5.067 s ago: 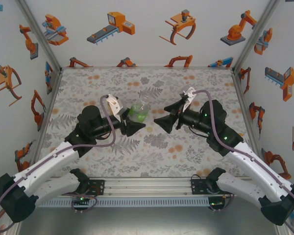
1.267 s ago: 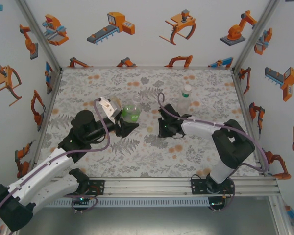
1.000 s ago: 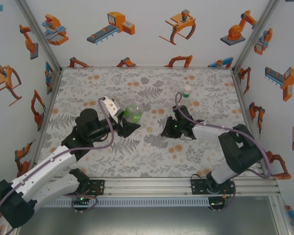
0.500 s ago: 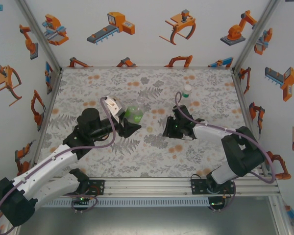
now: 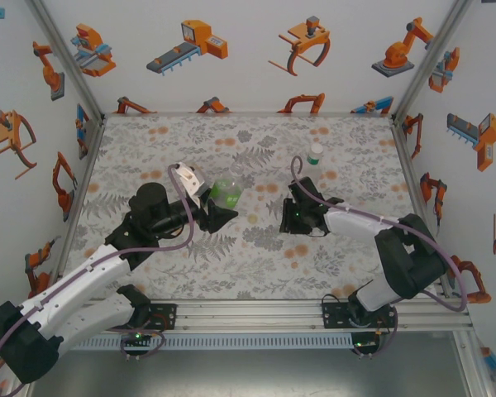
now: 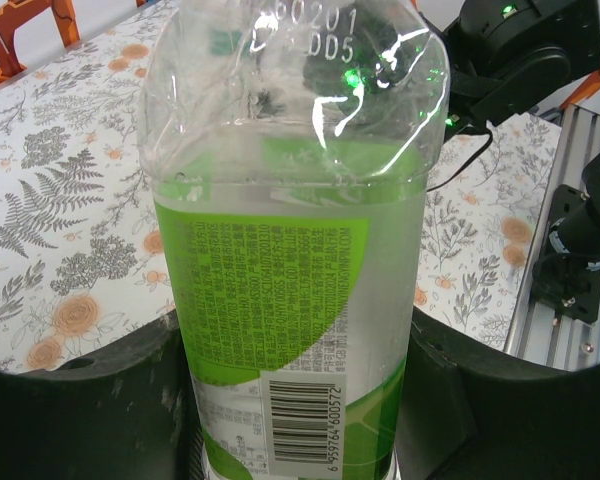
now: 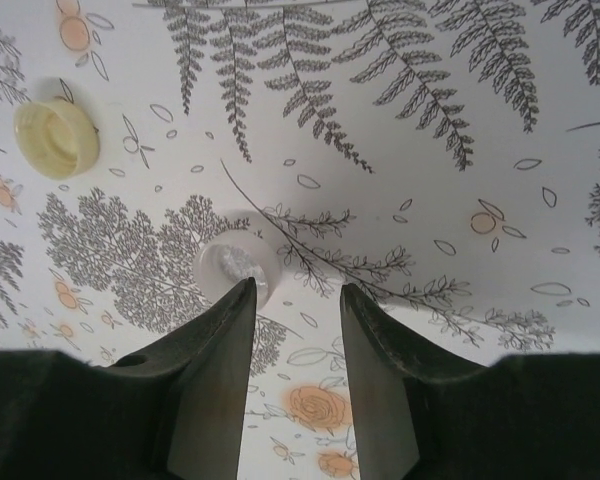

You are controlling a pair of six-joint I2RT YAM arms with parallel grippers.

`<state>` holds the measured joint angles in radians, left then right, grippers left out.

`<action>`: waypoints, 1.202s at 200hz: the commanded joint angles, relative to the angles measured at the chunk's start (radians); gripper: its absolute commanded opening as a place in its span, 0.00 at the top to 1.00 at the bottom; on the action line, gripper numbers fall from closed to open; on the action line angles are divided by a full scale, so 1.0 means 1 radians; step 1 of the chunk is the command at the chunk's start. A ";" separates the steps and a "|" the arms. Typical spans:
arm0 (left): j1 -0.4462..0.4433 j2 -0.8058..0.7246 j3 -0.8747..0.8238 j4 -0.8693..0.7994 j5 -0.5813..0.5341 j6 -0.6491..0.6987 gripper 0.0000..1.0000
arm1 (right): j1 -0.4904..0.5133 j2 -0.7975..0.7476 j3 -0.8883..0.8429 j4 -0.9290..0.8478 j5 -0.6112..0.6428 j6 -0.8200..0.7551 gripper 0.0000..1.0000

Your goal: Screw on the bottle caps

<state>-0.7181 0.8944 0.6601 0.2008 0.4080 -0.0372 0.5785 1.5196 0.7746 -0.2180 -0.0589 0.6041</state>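
Bright, even white light comes from overhead; shadows on the table [image 5: 149, 141] are faint and soft-edged. White glare streaks and green glints sparkle on the upper part of the clear bottle [image 6: 290, 250]. The right gripper [image 7: 297, 290], close to its lens, looks dark and slightly soft.

Clear green bottle [image 5: 226, 193] in left jaws; right jaws low over table [image 5: 149, 141].

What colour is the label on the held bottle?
Green and white label, clearest in left wrist view.

A lab test cell: aluminium frame [image 5: 69, 59], robot-printed walls [image 5: 248, 74], floral tabletop [image 5: 248, 132].
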 commanded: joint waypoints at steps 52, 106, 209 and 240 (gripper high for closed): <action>0.007 -0.017 0.024 0.006 0.005 -0.003 1.00 | 0.106 0.020 0.150 -0.180 0.152 -0.056 0.60; 0.007 -0.041 0.015 -0.003 -0.002 -0.001 1.00 | 0.126 0.071 0.207 -0.182 0.144 -0.070 0.60; 0.010 -0.064 0.006 -0.017 -0.017 0.008 1.00 | 0.130 0.132 0.236 -0.173 0.119 -0.072 0.60; 0.012 -0.058 0.006 -0.014 -0.017 0.008 1.00 | 0.131 0.146 0.236 -0.173 0.113 -0.073 0.60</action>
<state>-0.7124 0.8463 0.6601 0.1791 0.3893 -0.0368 0.7013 1.6459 0.9871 -0.3775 0.0616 0.5442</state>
